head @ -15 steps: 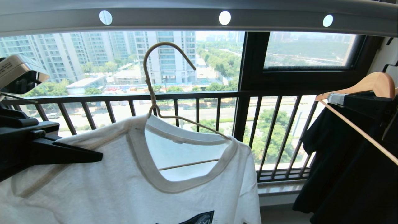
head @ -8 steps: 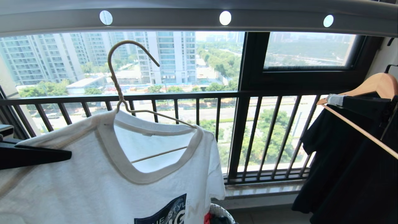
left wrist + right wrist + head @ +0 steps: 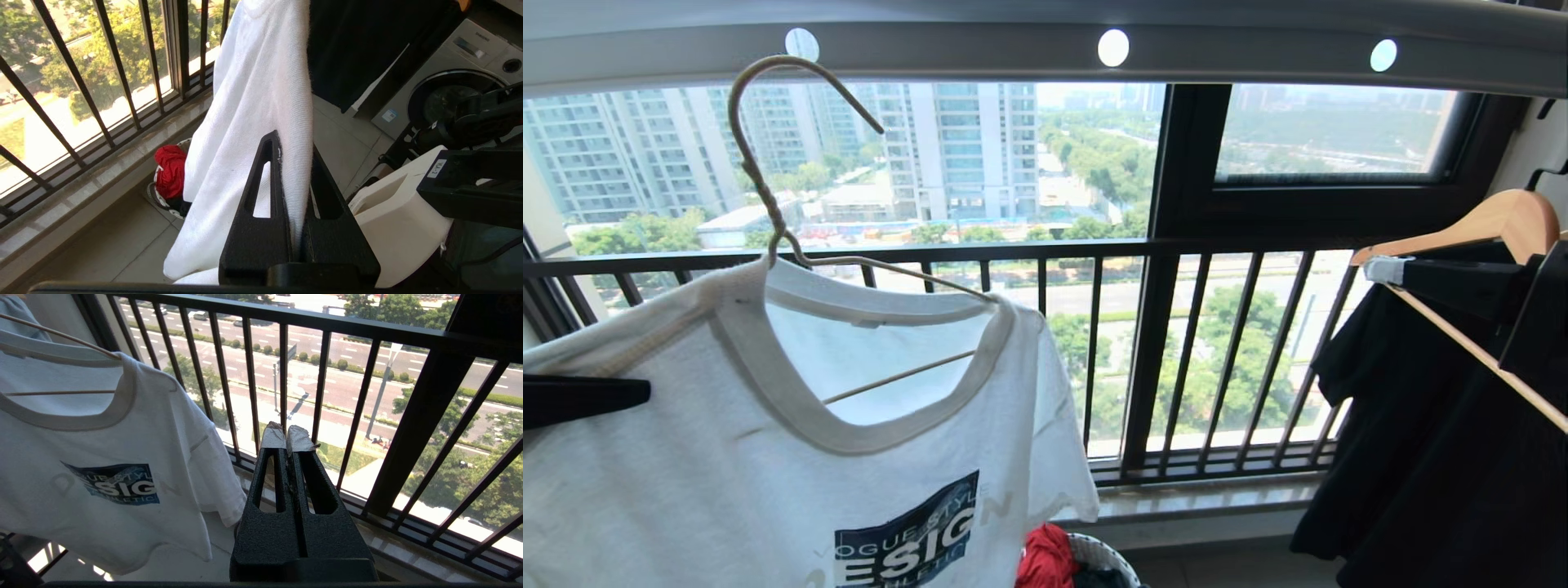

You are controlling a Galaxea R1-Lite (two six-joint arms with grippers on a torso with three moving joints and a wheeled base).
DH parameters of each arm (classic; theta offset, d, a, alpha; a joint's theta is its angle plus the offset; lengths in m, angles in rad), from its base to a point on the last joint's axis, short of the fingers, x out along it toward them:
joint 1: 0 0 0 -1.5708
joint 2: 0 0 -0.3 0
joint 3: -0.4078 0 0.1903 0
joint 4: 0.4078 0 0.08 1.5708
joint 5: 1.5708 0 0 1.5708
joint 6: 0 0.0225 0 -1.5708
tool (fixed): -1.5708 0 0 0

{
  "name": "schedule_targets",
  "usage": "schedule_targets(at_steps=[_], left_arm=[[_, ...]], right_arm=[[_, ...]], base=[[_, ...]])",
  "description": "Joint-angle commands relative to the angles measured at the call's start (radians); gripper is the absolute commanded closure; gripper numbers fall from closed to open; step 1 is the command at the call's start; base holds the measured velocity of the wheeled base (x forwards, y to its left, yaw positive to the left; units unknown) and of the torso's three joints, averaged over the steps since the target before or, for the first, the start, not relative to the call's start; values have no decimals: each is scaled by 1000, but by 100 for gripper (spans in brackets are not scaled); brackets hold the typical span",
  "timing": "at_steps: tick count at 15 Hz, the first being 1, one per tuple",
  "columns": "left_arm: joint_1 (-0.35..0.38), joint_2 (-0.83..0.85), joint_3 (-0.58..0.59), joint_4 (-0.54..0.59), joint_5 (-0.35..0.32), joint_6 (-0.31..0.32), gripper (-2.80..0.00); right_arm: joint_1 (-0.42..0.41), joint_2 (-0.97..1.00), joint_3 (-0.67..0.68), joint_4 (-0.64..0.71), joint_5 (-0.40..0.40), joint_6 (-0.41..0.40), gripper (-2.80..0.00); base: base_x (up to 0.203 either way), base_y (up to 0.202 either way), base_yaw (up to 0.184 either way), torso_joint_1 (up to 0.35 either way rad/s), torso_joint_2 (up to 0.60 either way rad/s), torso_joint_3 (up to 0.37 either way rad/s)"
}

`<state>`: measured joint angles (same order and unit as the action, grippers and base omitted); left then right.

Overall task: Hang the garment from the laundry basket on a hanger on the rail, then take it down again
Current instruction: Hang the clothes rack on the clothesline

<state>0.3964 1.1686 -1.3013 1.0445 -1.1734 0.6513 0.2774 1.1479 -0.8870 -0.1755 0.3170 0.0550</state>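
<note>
Reaching in from the robot's left, the left gripper (image 3: 292, 143) is clamped on a fold of the white T-shirt (image 3: 768, 490), which is draped on the cream wire hanger (image 3: 768, 188). The hanger's hook overlaps the lower edge of the grey perforated rail (image 3: 1013, 53), and whether it touches cannot be told. The right gripper (image 3: 288, 437) hangs apart with its taped tips pressed together on nothing, pointing at the dark balcony railing (image 3: 1143, 327). The laundry basket (image 3: 1107, 555) stands on the tiled floor by the sill, a red cloth (image 3: 1045, 559) spilling from it. A black garment (image 3: 1437, 457) hangs on a wooden hanger (image 3: 1494, 220) at right.
</note>
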Motion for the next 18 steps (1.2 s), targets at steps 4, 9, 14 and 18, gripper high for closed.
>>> schedule_targets(at_steps=[4,9,14,18], left_arm=[[113,-23,4,-65,-8,-36,0],[152,-37,-3,-194,-8,-184,0],[142,-29,-4,-307,-6,-283,0],[93,-10,3,-308,15,-271,0]], right_arm=[[0,4,-1,-1,-6,0,0],[-1,3,-1,-2,-6,0,0],[-1,-2,-1,-2,-6,0,0],[-3,-2,1,-2,-6,-1,0]], base=[[0,0,0,0,0,0],[0,0,0,0,0,0],[0,0,0,0,0,0],[0,0,0,0,0,0]])
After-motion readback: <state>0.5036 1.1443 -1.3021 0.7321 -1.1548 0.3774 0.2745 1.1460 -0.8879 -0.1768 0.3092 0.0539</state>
